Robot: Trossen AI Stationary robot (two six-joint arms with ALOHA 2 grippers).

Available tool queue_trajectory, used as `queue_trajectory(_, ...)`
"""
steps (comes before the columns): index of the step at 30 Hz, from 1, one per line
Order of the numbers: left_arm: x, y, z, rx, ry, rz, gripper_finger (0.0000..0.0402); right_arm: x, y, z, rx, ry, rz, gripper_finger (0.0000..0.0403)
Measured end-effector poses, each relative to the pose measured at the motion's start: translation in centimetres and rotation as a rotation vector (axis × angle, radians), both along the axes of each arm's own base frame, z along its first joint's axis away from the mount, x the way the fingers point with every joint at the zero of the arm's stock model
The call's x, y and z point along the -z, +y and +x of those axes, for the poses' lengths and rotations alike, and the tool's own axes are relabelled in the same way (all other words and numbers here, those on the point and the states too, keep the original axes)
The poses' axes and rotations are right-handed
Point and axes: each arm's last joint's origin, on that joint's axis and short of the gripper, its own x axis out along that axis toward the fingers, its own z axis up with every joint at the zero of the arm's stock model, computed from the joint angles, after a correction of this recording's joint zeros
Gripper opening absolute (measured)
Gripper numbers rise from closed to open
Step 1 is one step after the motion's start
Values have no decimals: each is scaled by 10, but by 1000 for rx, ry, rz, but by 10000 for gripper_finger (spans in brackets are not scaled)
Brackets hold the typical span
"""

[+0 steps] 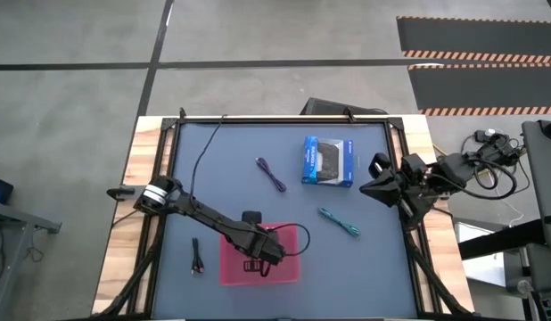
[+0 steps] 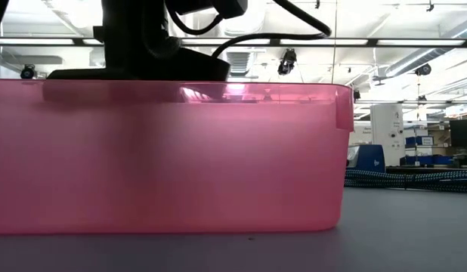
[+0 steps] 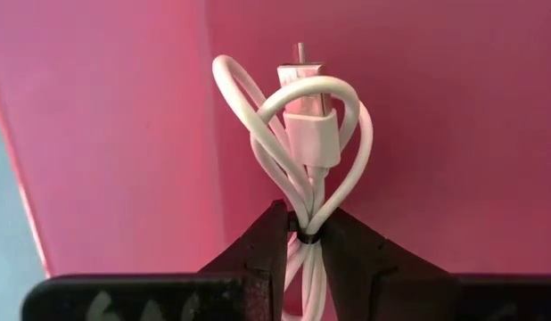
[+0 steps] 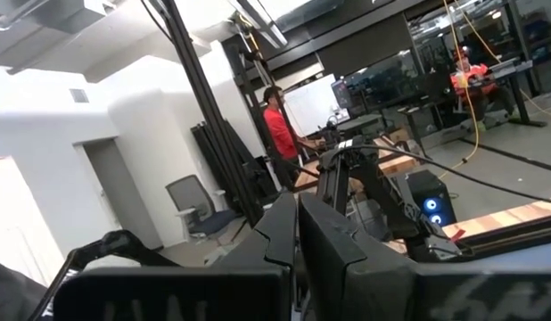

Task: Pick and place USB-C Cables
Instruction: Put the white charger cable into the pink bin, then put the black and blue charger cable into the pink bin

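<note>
My left gripper point(image 1: 260, 260) reaches from the table's left into the pink tray point(image 1: 235, 267) near the near edge, and is shut on the white USB-C cable point(image 3: 302, 116), a small looped bundle. The tray wall point(image 2: 180, 159) fills the low view. The purple cable point(image 1: 271, 174) lies flat at the table's middle. The teal cable point(image 1: 340, 223) lies right of the tray and the black cable point(image 1: 197, 256) left of it. My right gripper point(image 1: 375, 178) waits shut at the right edge, touching nothing. My left gripper point(image 3: 304, 223) pinches the white cable's bundle between its two fingers point(image 3: 258, 250), at the black tie point(image 3: 304, 234) around the strands. The loops and a plug point(image 3: 304, 98) stick out past the fingertips over the tray's pink floor point(image 3: 436, 134). Whether they touch the floor I cannot tell.
A blue-and-black box point(image 1: 327, 160) lies on the mat between the purple cable and my right arm. Wooden table edges frame the dark mat point(image 1: 231, 152). A person in a red shirt point(image 4: 277, 134) stands far off in the room.
</note>
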Motion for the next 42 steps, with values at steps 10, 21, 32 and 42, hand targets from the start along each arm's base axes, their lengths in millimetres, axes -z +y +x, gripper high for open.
queue_trajectory(10, 0, 0, 0, -2, 2, 0, 52, 2, 2, 3, -2, 13, 0, 9)
queue_trajectory(21, 0, 1, -1, -4, 7, 3, 147, 4, 3, 6, -7, 29, 14, 9)
queue_trajectory(32, -34, 3, -8, 23, -62, -36, 166, 4, 3, 7, -19, 39, 62, 9)
queue_trajectory(42, -109, 16, -36, -72, -273, -114, 166, 12, 9, 18, -40, 112, 144, 9)
